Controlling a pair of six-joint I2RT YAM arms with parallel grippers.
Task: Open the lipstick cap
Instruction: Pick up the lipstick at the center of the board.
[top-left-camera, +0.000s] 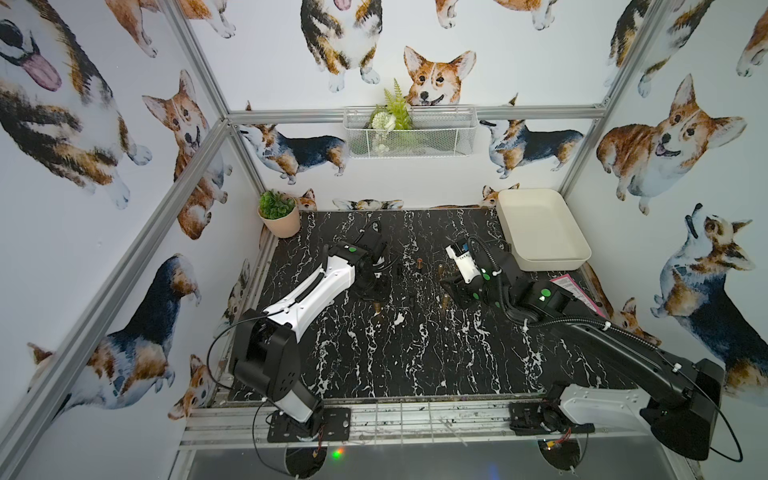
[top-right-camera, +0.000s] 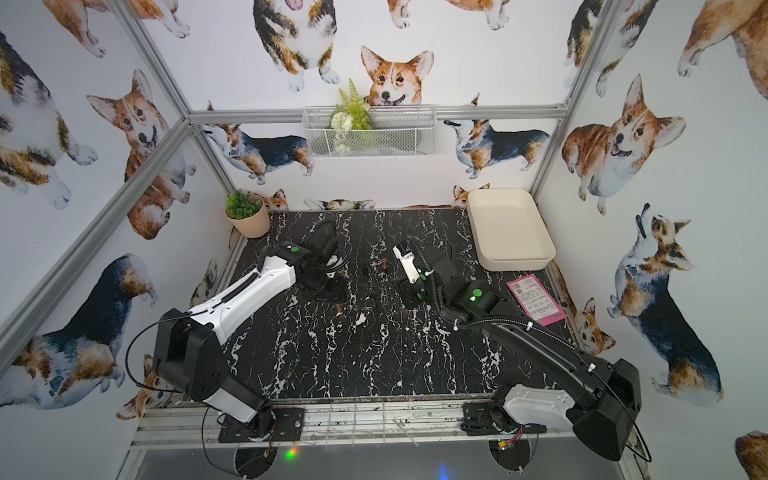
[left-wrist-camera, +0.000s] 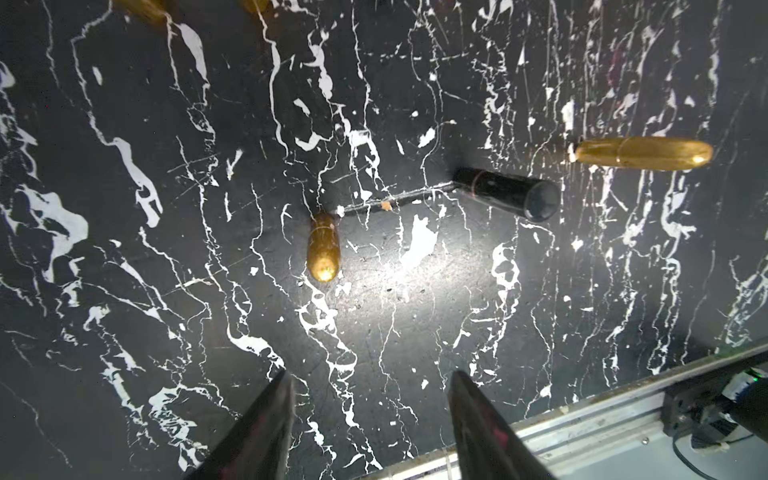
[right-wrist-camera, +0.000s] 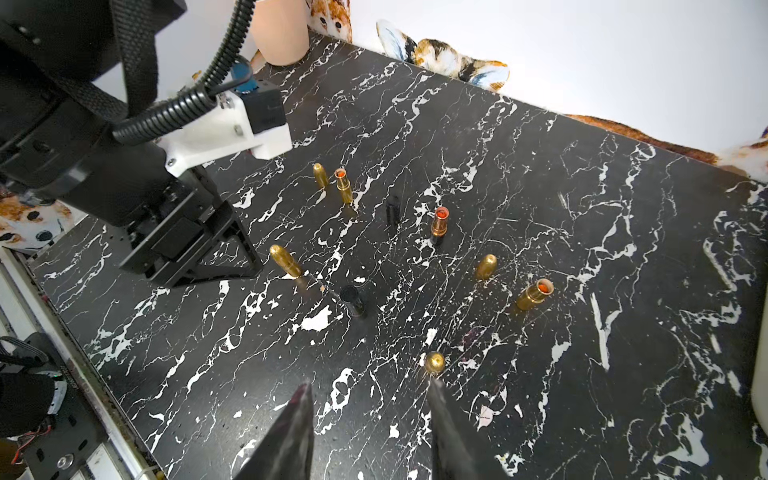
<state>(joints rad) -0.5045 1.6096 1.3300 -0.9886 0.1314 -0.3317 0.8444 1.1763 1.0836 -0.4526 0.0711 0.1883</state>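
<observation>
Several lipsticks stand on the black marble table (top-left-camera: 415, 353). A capped gold lipstick (left-wrist-camera: 322, 249) stands upright ahead of my left gripper (left-wrist-camera: 372, 374), which is open and holds nothing. A black tube (left-wrist-camera: 507, 197) and another capped gold lipstick (left-wrist-camera: 642, 153) stand further off. My right gripper (right-wrist-camera: 369, 384) is open and empty too, and a gold capped lipstick (right-wrist-camera: 434, 362) stands just past one fingertip. Three uncapped lipsticks with red tips (right-wrist-camera: 439, 224) (right-wrist-camera: 344, 185) (right-wrist-camera: 536, 293) stand beyond it. In both top views the arms face each other over the group (top-left-camera: 377, 306) (top-right-camera: 339, 308).
A white tray (top-left-camera: 540, 228) sits at the back right, with pink paper (top-left-camera: 575, 291) in front of it. A potted plant (top-left-camera: 279, 216) stands in the back left corner. Loose gold caps (right-wrist-camera: 486, 266) (right-wrist-camera: 320, 174) and a black cap (right-wrist-camera: 392, 210) stand among the lipsticks. A metal rail (left-wrist-camera: 582, 419) edges the table.
</observation>
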